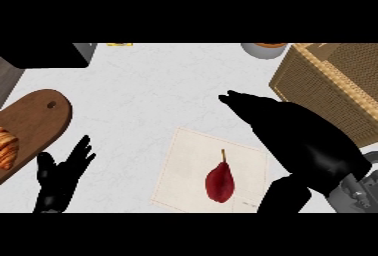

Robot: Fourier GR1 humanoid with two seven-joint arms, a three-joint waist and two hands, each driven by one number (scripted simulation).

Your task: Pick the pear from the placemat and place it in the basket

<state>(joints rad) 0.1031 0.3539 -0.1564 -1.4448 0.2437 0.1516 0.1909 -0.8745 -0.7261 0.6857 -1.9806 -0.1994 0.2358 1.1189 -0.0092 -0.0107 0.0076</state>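
Head view: right hand [295,135], fingers straight, hovers beside the placemat's [184,170] far right corner. The tapered pear [220,182] could roll if nudged off-centre.

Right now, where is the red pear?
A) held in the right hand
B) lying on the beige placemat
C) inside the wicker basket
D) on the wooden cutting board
B: the red pear lies on the beige placemat, stem pointing away from the robot. The right hand is above and to the right of it, fingers straight and holding nothing, and the wicker basket is at the far right.
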